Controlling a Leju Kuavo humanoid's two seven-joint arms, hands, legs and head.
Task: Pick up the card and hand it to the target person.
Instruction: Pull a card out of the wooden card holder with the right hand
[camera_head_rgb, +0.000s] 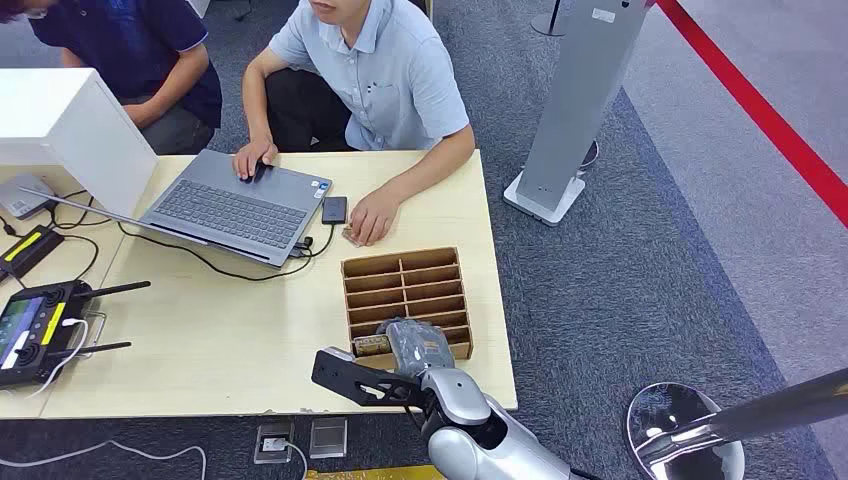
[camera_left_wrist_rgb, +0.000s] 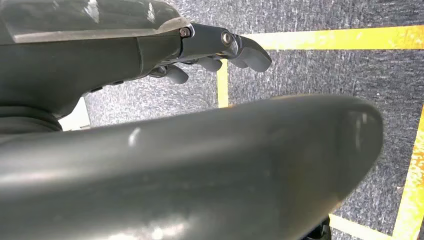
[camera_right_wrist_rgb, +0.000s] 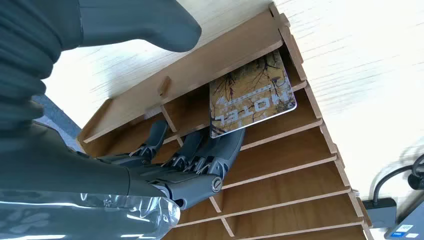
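A wooden slotted rack (camera_head_rgb: 405, 290) stands on the table near its front right edge. A patterned card printed HOTEL (camera_right_wrist_rgb: 252, 95) leans in the rack's (camera_right_wrist_rgb: 280, 165) slot nearest me, and its top edge (camera_head_rgb: 372, 345) pokes up. My right hand (camera_head_rgb: 420, 345) is at that slot. Its fingers (camera_right_wrist_rgb: 210, 150) lie against the card's lower edge, with the thumb (camera_right_wrist_rgb: 150, 25) spread well away over the rack's front wall. My left hand (camera_left_wrist_rgb: 215, 50) hangs over the carpet, fingers loosely bent and holding nothing. A person in a light blue shirt (camera_head_rgb: 390, 75) sits across the table, one hand (camera_head_rgb: 370, 218) resting beyond the rack.
A grey laptop (camera_head_rgb: 235, 205) with cables, a small black device (camera_head_rgb: 334, 209), a white box (camera_head_rgb: 65, 130) and a remote controller (camera_head_rgb: 35, 330) fill the table's left half. A second person in dark blue (camera_head_rgb: 150, 60) sits at the far left. A grey stand (camera_head_rgb: 570, 110) rises at the right.
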